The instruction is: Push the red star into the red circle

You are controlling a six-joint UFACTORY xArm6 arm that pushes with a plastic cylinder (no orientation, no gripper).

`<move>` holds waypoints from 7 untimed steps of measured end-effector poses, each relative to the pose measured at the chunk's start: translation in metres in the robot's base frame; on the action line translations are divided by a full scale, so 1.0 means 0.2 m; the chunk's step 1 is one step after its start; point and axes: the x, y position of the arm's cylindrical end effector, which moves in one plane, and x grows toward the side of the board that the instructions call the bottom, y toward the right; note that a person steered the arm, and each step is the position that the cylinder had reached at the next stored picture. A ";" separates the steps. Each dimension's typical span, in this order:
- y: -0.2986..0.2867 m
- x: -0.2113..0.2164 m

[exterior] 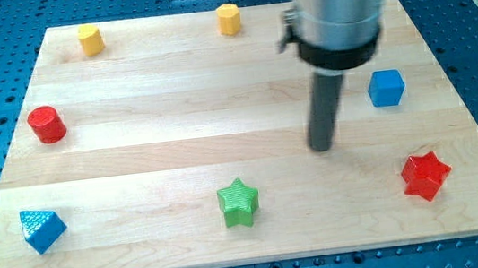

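Observation:
The red star (425, 176) lies near the view's bottom right on the wooden board (179, 159). The red circle, a short red cylinder (46, 124), stands at the view's left edge of the board. My tip (322, 147) rests on the board right of centre, up and to the left of the red star and apart from it. It is far to the right of the red circle.
A green star (238, 203) sits at the bottom centre. A blue triangle (41, 229) lies at the bottom left. A blue cube (386, 87) sits right of my tip. Two yellow blocks (90, 40) (228, 18) stand along the top edge.

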 end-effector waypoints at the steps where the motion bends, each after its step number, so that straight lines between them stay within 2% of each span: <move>1: 0.35 -0.01; 2: 0.75 0.15; 3: 0.86 0.42; 5: 0.18 0.31; 6: 0.33 0.30; 7: 0.39 0.42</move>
